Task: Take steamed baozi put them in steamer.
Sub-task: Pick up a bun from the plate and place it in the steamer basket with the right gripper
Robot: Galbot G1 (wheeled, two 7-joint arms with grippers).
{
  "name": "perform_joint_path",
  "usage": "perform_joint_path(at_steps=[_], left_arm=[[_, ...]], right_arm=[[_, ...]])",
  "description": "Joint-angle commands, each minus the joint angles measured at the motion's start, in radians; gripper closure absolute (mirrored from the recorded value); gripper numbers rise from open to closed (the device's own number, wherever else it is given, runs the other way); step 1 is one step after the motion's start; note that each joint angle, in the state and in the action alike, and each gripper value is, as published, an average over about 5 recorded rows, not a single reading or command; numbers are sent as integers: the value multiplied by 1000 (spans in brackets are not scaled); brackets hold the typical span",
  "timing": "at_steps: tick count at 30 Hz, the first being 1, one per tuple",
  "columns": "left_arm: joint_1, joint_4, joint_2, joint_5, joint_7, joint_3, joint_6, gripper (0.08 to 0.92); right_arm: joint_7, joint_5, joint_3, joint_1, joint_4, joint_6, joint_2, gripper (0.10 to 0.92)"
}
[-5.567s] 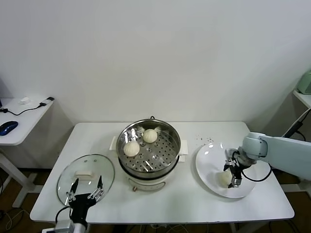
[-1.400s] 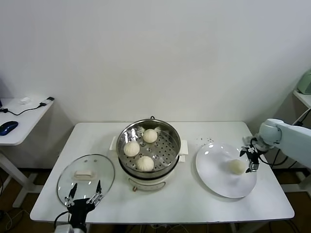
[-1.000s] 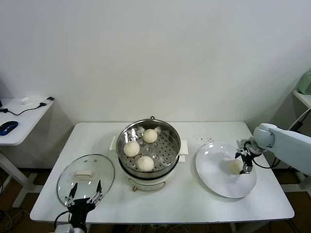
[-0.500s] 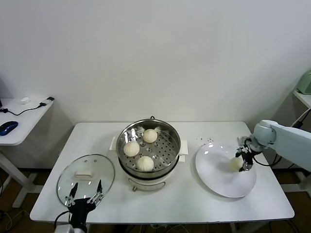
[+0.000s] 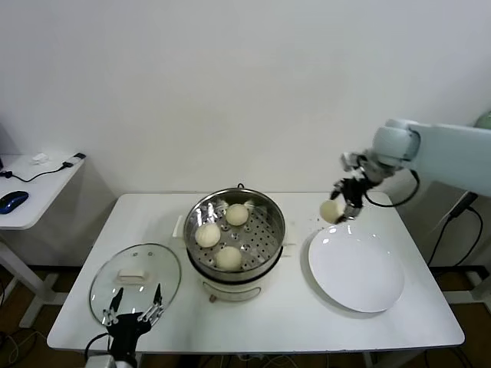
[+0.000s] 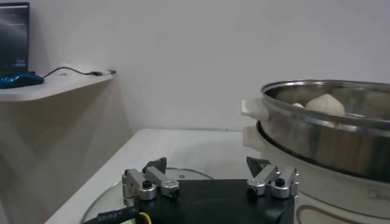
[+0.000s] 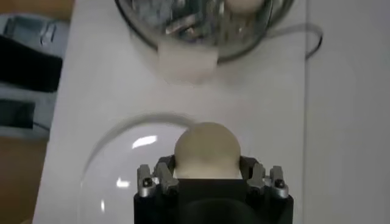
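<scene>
While right pincer point(image 5: 343, 207) grips a baozi point(image 5: 331, 211) above plate point(image 5: 357, 270) | steamer point(image 5: 235, 230) holds three | left pincer point(image 5: 134, 303) wide over lid point(image 5: 130, 280)

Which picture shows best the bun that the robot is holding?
The right wrist view: the held bun fills the middle, clamped in the right gripper. The head view shows it small, lifted above the table between plate and steamer. The left wrist view misses it.

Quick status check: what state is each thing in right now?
Round shiny steel steamer: uncovered, three buns inside.
Fourth cream-white baozi: held in the air.
Right gripper: shut on that baozi.
Flat white plate: bare.
Round glass lid: lying on the table.
Left gripper: open above the lid.
</scene>
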Motion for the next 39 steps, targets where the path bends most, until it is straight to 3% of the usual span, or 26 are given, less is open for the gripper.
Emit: perform_joint_path(at_steps=[1,6,17,32,39], left_arm=[[0,-7,1,3,0,2,6,177],[2,-18,-3,9,2,1,11,177],[29,-42,0,13,3,-8,6,177],[25,-34,5,11,3,-9,1,177],[26,-38,8,16,6,-12,4,177]], right_arm=[[124,377,-22,188,161,-112,353,347],[190,307,-27,39,121,-142,424,347],[249,124,-7,-226,-52,-170,406,348],[248,91,34,-280,-107,-149,375,341],[142,143,69,-223,-111,-61,346,221]])
